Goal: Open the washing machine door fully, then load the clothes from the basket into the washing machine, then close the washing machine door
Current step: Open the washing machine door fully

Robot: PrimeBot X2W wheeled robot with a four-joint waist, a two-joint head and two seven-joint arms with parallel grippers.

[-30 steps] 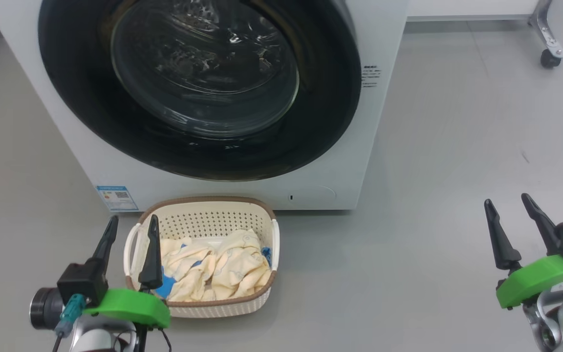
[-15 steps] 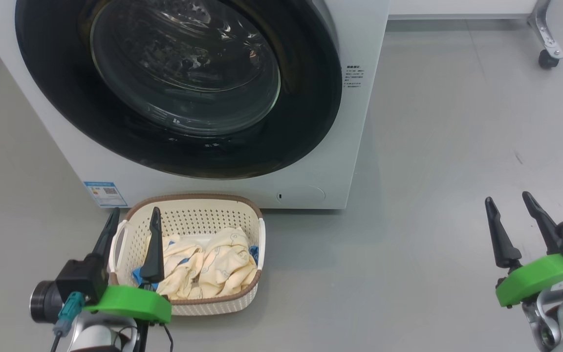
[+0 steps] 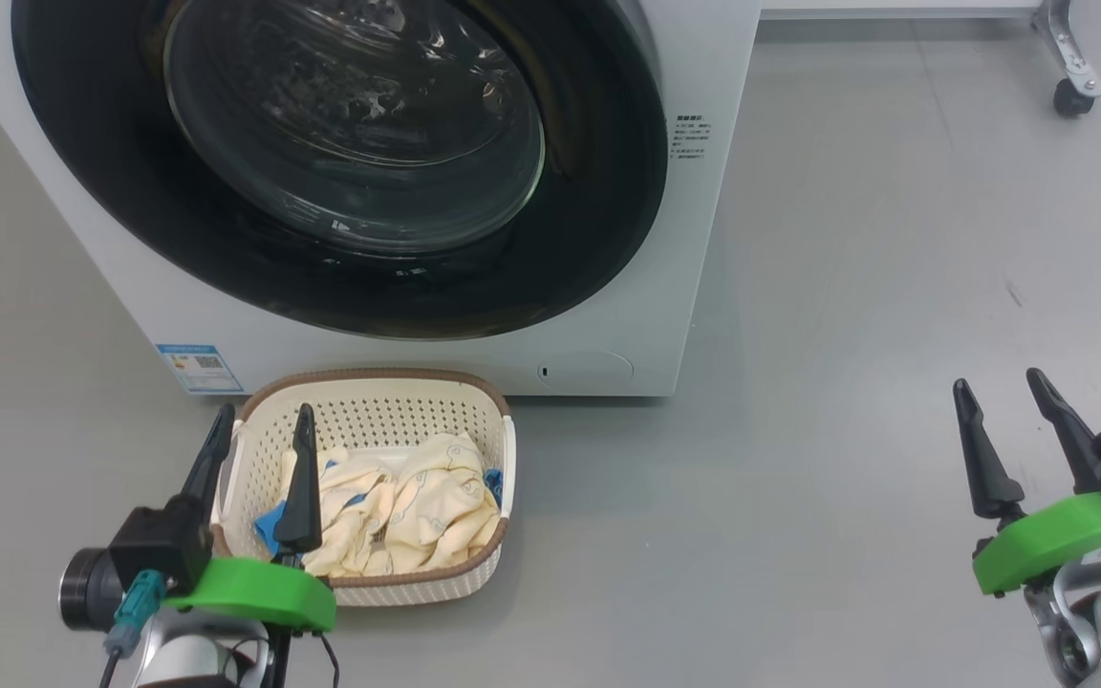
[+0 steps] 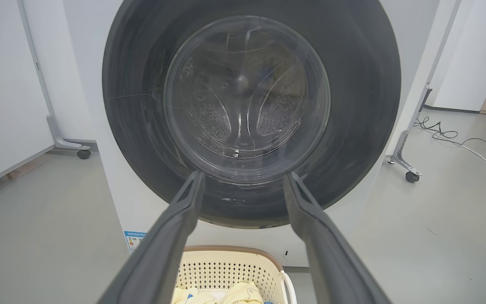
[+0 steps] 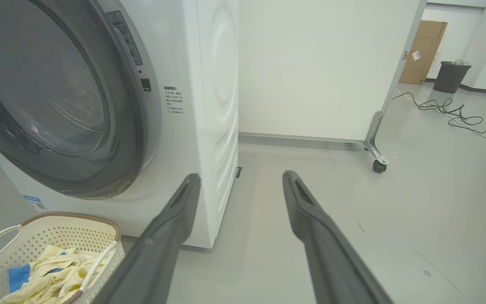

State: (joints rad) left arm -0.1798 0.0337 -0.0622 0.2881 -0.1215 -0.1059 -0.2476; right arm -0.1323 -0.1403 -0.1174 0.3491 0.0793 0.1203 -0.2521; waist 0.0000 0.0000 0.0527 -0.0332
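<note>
The white washing machine [image 3: 264,358] stands ahead with its door [image 3: 598,220] slightly ajar, black rim standing off the front at its right side and steel drum visible through the glass [image 4: 247,97]. On the floor right in front sits the cream basket [image 3: 369,420], with pale yellow and blue clothes [image 3: 426,506] piled inside. My left gripper [image 3: 264,413] is open over the basket's left edge, its fingers pointing at the door [image 4: 352,84]. My right gripper [image 3: 998,382] is open over bare floor, far right of the machine. Neither holds anything.
Grey floor [image 3: 847,287] spreads to the machine's right. A white wheeled partition with a caster [image 5: 379,165] stands behind it. Cables [image 5: 449,112], a dark bin [image 5: 449,76] and a cardboard box [image 5: 422,50] lie farther back. Another caster [image 4: 83,154] is at the machine's left.
The whole head view has shifted, so the machine and basket sit further left: the camera moved. Both grippers stay open in the same places in the picture.
</note>
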